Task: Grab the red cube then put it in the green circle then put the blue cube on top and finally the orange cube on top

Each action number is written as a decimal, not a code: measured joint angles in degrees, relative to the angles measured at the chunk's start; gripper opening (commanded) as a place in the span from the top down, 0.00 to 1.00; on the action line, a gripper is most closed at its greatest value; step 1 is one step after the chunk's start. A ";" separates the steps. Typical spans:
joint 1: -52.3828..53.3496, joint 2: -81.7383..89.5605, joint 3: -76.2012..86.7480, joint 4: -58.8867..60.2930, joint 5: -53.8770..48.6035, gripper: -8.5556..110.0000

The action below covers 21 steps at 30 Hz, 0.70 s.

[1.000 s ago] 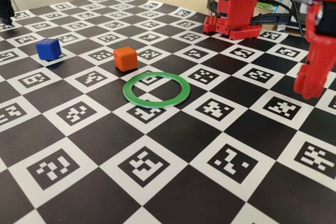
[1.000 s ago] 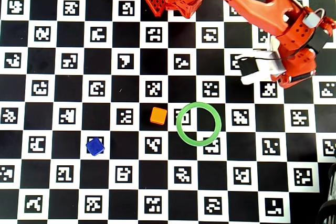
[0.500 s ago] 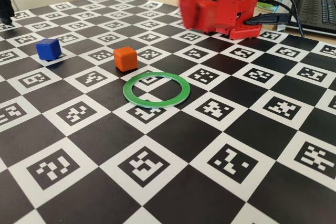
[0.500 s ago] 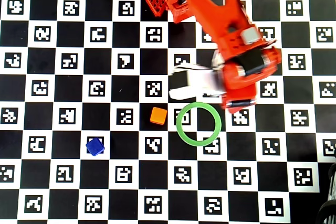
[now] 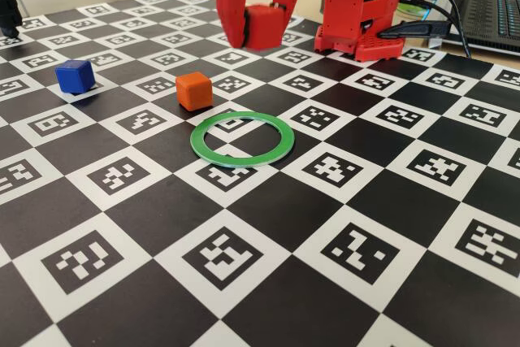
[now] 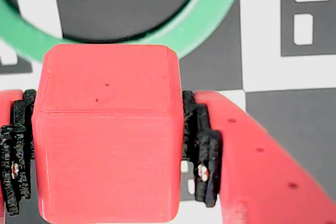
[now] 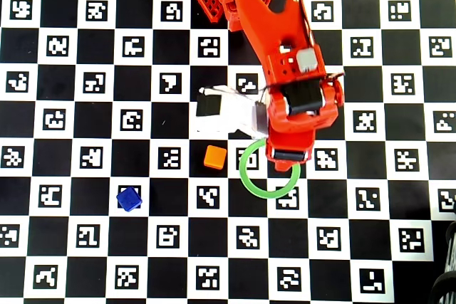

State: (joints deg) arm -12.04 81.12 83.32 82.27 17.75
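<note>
My red gripper [image 5: 260, 34] is shut on the red cube [image 5: 264, 26] and holds it above the board, behind the green circle [image 5: 242, 140] in the fixed view. In the wrist view the red cube [image 6: 107, 135] fills the gap between the black pads [image 6: 202, 150] of my gripper [image 6: 107, 156], with the green circle [image 6: 210, 19] beyond it. In the overhead view my gripper [image 7: 288, 156] hangs over the far edge of the green circle [image 7: 269, 195] and hides the red cube. The orange cube [image 5: 194, 90] [image 7: 214, 156] sits just left of the ring. The blue cube [image 5: 75, 75] [image 7: 129, 198] sits further left.
The board [image 5: 341, 282] is a black and white checker of printed markers. The arm's red base [image 5: 357, 10] stands at the back. A laptop [image 5: 491, 6] and cables lie at the back right. A black object [image 5: 6, 10] stands at the far left edge.
</note>
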 measured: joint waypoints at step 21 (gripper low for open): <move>2.11 -7.47 8.09 -14.68 -5.71 0.82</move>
State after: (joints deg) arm -9.93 73.65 91.41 67.59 12.04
